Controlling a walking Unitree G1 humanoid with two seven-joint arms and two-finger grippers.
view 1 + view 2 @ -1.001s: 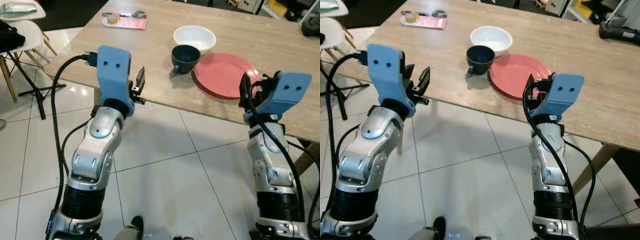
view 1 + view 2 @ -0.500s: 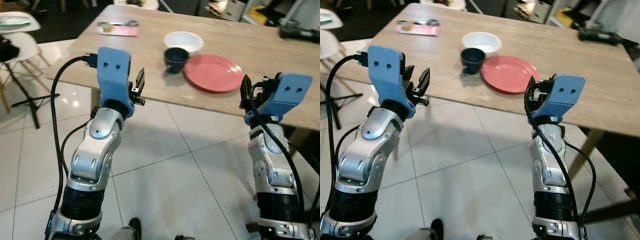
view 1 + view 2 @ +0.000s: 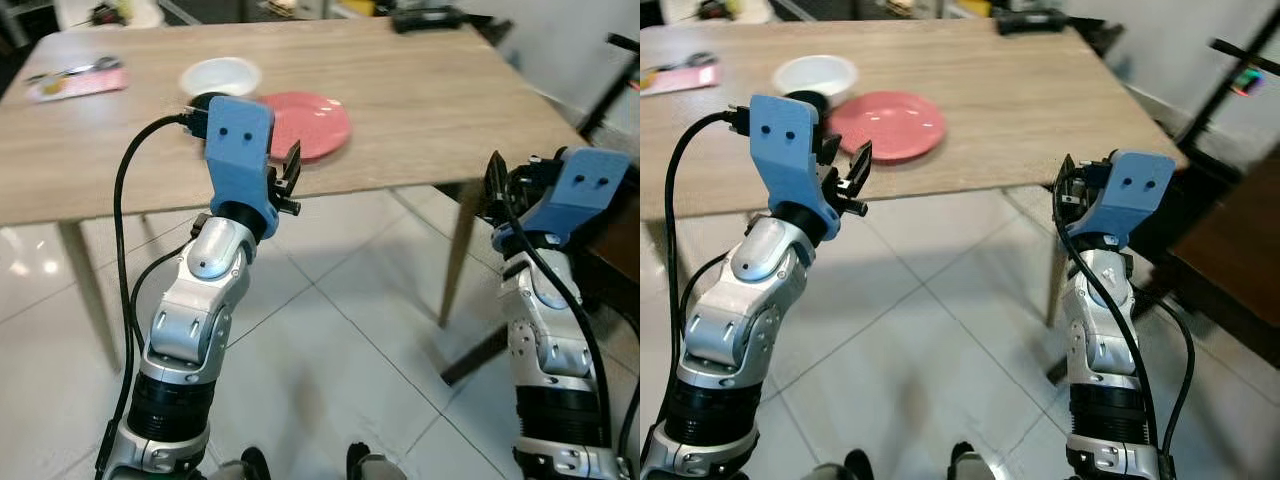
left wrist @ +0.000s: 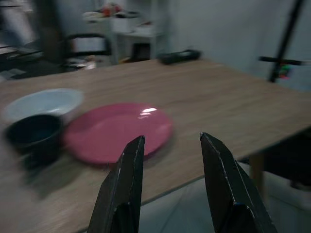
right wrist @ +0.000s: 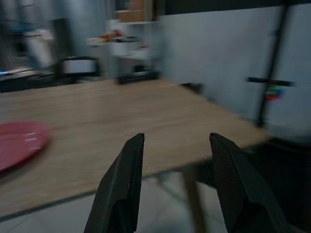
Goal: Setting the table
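Wooden surface [image 3: 420,95] carrying red plate [image 3: 305,122], white bowl [image 3: 220,75] and dark cup [image 4: 34,136], clustered together near its front edge. Left claw [image 4: 170,155] and right claw [image 5: 177,155] both released, empty, short of the edge. Setting probably barely begun; dishes not yet spread out.

Red plate [image 3: 887,125], white bowl [image 3: 815,74] on wooden table [image 3: 1030,100].
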